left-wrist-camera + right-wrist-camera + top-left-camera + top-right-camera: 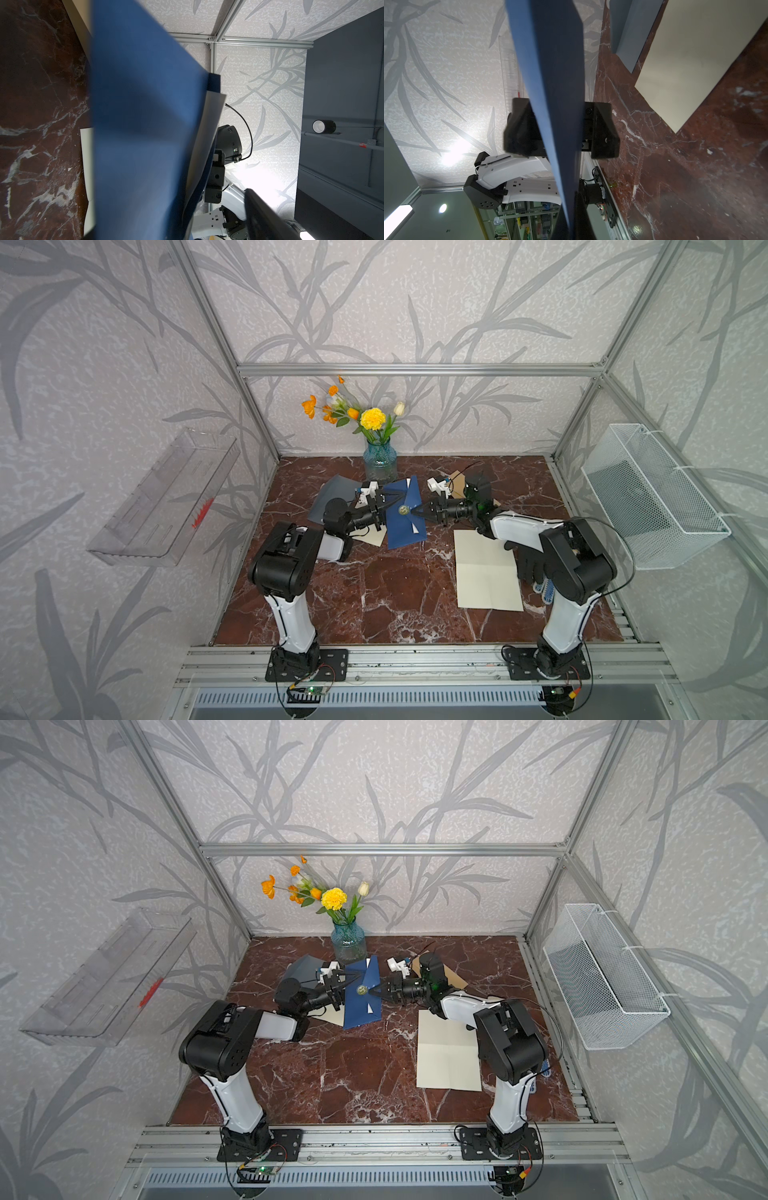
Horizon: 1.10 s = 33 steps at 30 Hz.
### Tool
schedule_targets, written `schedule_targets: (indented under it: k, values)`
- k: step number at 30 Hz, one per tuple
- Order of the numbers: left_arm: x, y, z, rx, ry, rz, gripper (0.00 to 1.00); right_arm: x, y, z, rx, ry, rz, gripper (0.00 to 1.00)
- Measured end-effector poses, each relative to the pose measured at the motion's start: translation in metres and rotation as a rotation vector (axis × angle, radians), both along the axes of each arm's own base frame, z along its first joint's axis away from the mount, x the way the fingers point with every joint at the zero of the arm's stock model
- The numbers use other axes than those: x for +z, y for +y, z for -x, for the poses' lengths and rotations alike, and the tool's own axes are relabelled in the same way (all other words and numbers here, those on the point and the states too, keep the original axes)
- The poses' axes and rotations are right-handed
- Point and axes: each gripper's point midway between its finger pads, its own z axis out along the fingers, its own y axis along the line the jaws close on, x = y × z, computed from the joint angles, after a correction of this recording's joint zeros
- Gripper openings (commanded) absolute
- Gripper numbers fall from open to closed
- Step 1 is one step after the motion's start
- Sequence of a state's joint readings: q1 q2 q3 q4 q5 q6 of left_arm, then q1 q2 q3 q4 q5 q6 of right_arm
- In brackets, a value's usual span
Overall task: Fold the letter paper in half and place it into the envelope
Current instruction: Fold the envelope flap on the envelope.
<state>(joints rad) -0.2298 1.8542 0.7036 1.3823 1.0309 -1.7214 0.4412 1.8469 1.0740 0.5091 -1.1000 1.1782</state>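
We've got the navy envelope [409, 531] held up in front of the flower vase [379, 462], right claw [412, 511] pinching it, left claw [385, 512] spread wide.

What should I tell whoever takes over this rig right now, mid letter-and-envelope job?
Left hand: open, fingers either side of the envelope.
Right hand: shut on the envelope's edge by the flap tip.
Probably the letter paper: a pale sheet between the envelope's layers, part sticking out.
Done: insertion looks begun; the fold cannot be checked.
Left: confirm that sheet, push it fully in.
A plain cream sheet lies under the left arm; a creased one beside the right arm.
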Motion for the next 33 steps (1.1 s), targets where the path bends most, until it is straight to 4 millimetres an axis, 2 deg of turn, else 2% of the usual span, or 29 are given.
schedule_targets:
  k: [6, 11, 14, 16, 17, 19, 21, 22, 23, 24, 26, 28, 30, 31, 33]
  values:
    - [-0.023, 0.003, 0.008, 0.001, 0.075, -0.062, 1.0, -0.032, -0.007, 0.007, -0.001, 0.037, 0.127, 0.0]
    - [-0.02, 0.0, 0.023, -0.026, 0.049, -0.239, 0.99, -0.052, -0.011, 0.012, 0.016, 0.061, 0.191, 0.0]
    - [-0.008, -0.008, 0.027, -0.056, -0.001, -0.321, 0.91, -0.063, -0.012, 0.011, 0.025, 0.067, 0.218, 0.0]
    - [-0.015, -0.011, 0.031, -0.063, 0.004, -0.359, 0.84, -0.068, -0.011, 0.012, 0.037, 0.068, 0.23, 0.0]
    - [-0.023, -0.013, 0.033, -0.065, 0.022, -0.381, 0.77, -0.073, -0.011, 0.013, 0.041, 0.072, 0.241, 0.0]
    - [-0.038, -0.018, 0.036, -0.076, 0.052, -0.421, 0.56, -0.084, -0.013, 0.016, 0.043, 0.095, 0.269, 0.0]
    - [-0.054, -0.028, 0.039, -0.099, 0.088, -0.466, 0.24, -0.1, -0.016, 0.017, 0.039, 0.128, 0.302, 0.0]
    - [-0.061, -0.032, 0.039, -0.11, 0.107, -0.483, 0.12, -0.105, -0.019, 0.017, 0.037, 0.141, 0.314, 0.0]
    - [-0.069, -0.037, 0.038, -0.119, 0.122, -0.502, 0.02, -0.112, -0.021, 0.017, 0.032, 0.154, 0.331, 0.0]
    - [-0.078, -0.039, 0.037, -0.12, 0.142, -0.521, 0.0, -0.118, -0.024, 0.017, 0.023, 0.17, 0.352, 0.0]
    - [-0.094, -0.038, 0.035, -0.118, 0.18, -0.55, 0.0, -0.127, -0.03, 0.015, 0.007, 0.187, 0.383, 0.0]
    - [-0.1, -0.04, 0.035, -0.129, 0.198, -0.565, 0.0, -0.135, -0.031, 0.017, 0.005, 0.199, 0.406, 0.0]
    - [-0.103, -0.038, 0.037, -0.141, 0.204, -0.594, 0.07, -0.139, -0.031, 0.02, 0.013, 0.205, 0.414, 0.0]
    - [-0.103, -0.037, 0.038, -0.146, 0.202, -0.61, 0.14, -0.139, -0.03, 0.021, 0.017, 0.204, 0.414, 0.0]
    - [-0.098, -0.035, 0.041, -0.16, 0.191, -0.641, 0.42, -0.14, -0.028, 0.023, 0.024, 0.198, 0.418, 0.0]
